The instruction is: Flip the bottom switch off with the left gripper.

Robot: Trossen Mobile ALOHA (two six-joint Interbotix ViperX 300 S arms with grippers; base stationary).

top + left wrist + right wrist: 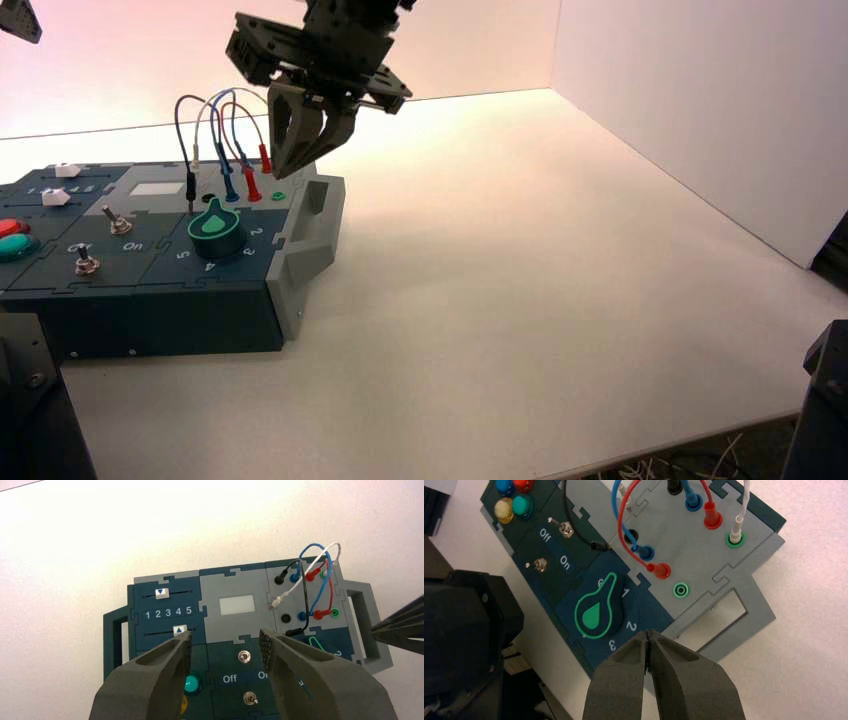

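Hovering well apart, left gripper (225, 634) faces bottom switch (250, 698).

Your left gripper (226, 632) stands wide open, its two broad fingers parted and tapering to their tips; in the high view only a bit of it shows at the upper left corner. Your right gripper (647, 633) is shut, fingertips together, hanging at upper centre with its fingers slanting down and leftward below the wrist (345, 45).

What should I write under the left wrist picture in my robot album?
The robot's open left gripper points down at a box with two little metal switches.
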